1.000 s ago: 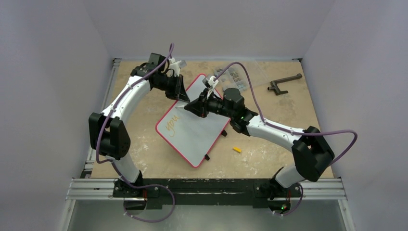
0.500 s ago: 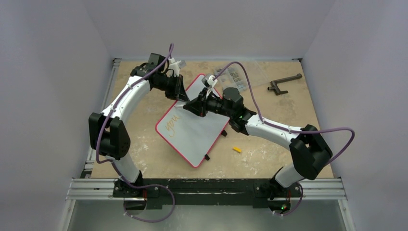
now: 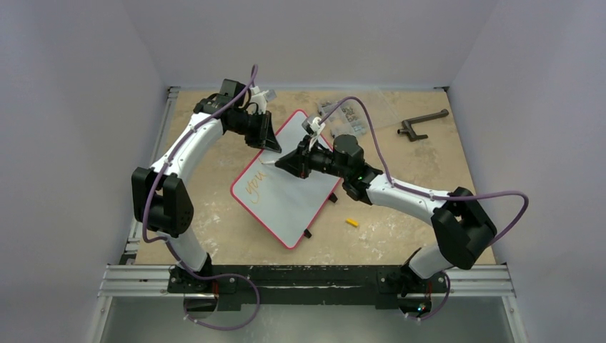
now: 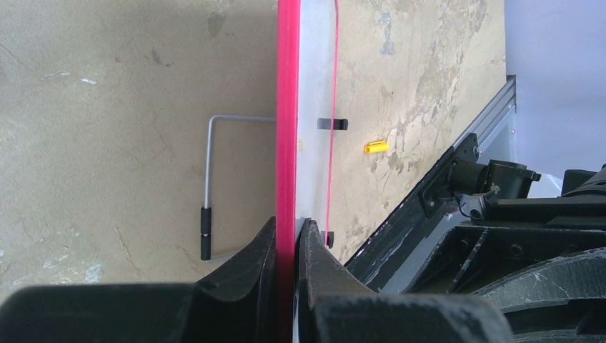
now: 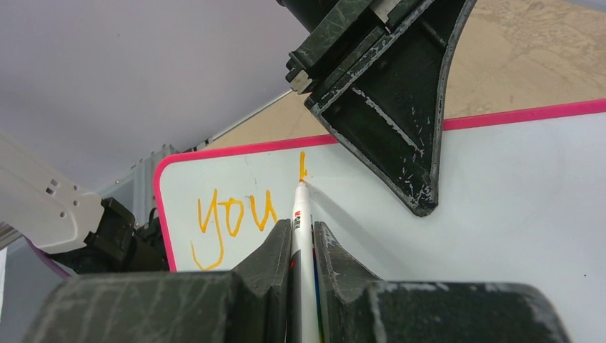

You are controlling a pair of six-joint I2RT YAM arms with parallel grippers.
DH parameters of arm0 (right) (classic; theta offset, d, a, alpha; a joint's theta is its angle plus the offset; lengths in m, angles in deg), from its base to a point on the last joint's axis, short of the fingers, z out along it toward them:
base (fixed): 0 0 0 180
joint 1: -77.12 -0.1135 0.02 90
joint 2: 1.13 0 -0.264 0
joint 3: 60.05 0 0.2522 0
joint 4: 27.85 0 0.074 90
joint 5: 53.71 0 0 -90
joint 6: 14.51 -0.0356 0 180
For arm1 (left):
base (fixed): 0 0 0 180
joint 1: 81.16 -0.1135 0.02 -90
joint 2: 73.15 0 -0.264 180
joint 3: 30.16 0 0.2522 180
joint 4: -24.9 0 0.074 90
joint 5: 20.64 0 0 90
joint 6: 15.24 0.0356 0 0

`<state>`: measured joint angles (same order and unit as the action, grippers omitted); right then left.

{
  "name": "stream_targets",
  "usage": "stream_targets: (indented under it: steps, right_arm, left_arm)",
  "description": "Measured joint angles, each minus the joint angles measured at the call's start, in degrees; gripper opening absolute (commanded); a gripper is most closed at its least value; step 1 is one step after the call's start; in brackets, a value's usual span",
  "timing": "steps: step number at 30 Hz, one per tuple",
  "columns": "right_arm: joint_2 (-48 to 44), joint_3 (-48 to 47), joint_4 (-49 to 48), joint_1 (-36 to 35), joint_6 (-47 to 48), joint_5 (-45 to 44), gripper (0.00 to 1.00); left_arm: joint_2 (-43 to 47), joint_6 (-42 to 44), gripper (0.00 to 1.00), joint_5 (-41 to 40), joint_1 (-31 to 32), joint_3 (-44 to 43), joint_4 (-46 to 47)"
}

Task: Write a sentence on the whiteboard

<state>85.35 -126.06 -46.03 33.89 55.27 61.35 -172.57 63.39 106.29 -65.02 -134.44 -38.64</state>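
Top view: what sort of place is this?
Probably a lab robot test cell: plain white walls box in a scuffed table, left arm and right arm are bolted to an aluminium rail, with a whiteboard between them.

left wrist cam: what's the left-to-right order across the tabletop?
bent grey rod → whiteboard rim, edge-on → black tab → small yellow piece → aluminium rail
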Motion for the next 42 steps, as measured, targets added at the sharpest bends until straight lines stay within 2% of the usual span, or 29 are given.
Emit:
stream_targets:
  steps: [14,20,26,32,42]
  right_arm:
    - [-0.2,0.2,-0.5,-0.6,-0.3,5.0,0.0]
    - [-5.7,2.5,-2.5,-0.6,-1.5,5.9,0.0]
    - [-9.7,2.5,-3.4,-0.6,-1.0,2.8,0.0]
    - [-7.6,2.5,-0.3,-0.6,0.6,-1.3,0.0]
    - [-4.7,2.5,2.8,-0.6,2.4,-2.1,0.0]
  left_arm:
    - [0.2,0.0,0.0,0.1,0.0,0.0,0.0]
    - [0.2,0.0,0.0,0.1,0.0,0.0,0.0]
    - [0.2,0.0,0.0,0.1,0.1,0.0,0.0]
    - [0.3,0.0,0.0,0.1,0.1,0.0,0.0]
    - [0.3,0.0,0.0,0.1,0.1,0.1,0.0]
